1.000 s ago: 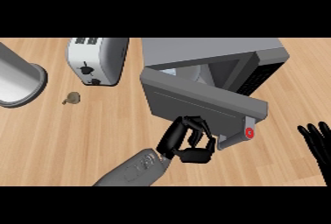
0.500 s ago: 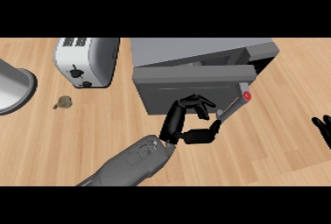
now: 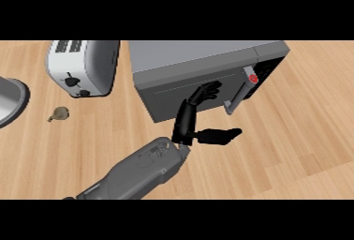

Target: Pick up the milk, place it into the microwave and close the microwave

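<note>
The grey microwave (image 3: 200, 56) stands at the back of the wooden counter. Its door (image 3: 169, 96) is shut flat against the front, with a dark control panel at the right by the handle (image 3: 237, 96) and a red button (image 3: 252, 78). My left hand (image 3: 187, 119) is open, its straight fingers (image 3: 206, 91) pressed on the door's face and the thumb pointing right. No milk shows in the head view; the door hides the microwave's inside. The right hand is out of view.
A silver toaster (image 3: 83, 65) stands left of the microwave. A metal cylinder (image 3: 10, 101) shows at the left edge, with a small brownish object (image 3: 60, 113) lying beside it. Bare wooden counter (image 3: 290, 140) lies right of and in front of the microwave.
The microwave door has swung from partly open to shut, with my left hand following it. The right hand, earlier at the right edge, has left the view.
</note>
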